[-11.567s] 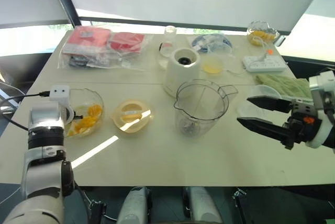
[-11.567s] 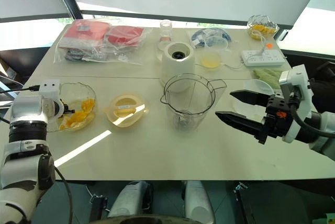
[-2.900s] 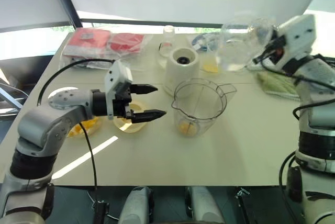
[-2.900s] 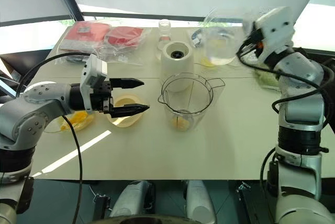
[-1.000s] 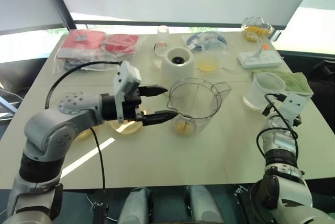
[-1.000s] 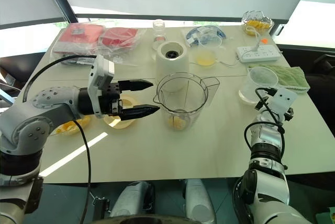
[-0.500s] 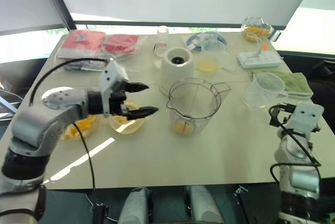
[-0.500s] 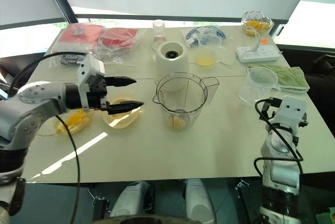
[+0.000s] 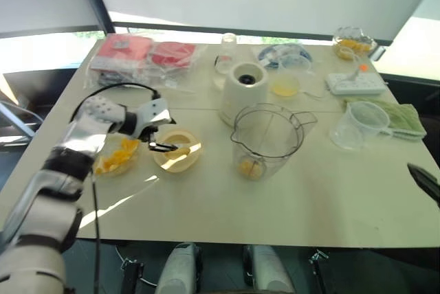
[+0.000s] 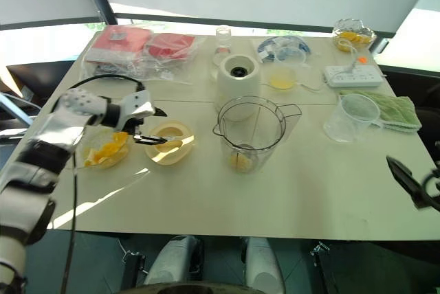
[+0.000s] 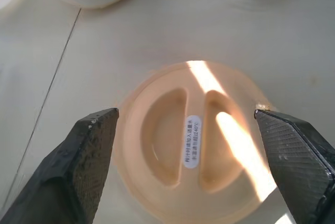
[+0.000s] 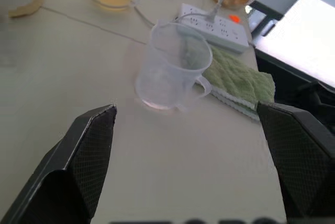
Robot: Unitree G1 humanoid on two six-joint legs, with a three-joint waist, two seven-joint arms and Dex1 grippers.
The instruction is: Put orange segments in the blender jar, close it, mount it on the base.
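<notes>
One pale table (image 9: 323,198) is seen from above, and the task's things are set out across it. Near its middle, the blender jar (image 9: 267,141) is stood upright, its open mouth facing up and its long axis vertical. It is made of clear plastic, with a pour spout at one side of the rim and a handle toward the robot's right. A few orange segments (image 9: 248,167) are seen through the wall, lying at the jar's bottom as a small glossy yellow-orange heap. Just behind the jar, the base (image 9: 244,93) is stood upright too, white and rounded, with a dark round socket facing up on its top. The jar is not mounted on it.

To the left of the jar, a round peach-coloured lid (image 11: 193,164) is laid flat on the table, with two curved hollows and a small white label between them. Left of the lid, a clear bowl (image 9: 103,167) is seen with more orange pieces in it.

To the right, an empty clear measuring cup (image 12: 172,67) is placed beside a green cloth (image 12: 235,80), with a white power strip (image 12: 212,19) behind it.

The left gripper (image 9: 159,134) is held over the lid's left edge, its black fingers spread wide apart with the lid between them in the wrist view. The right gripper (image 12: 193,161) is spread wide as well, with nothing between its fingers.
</notes>
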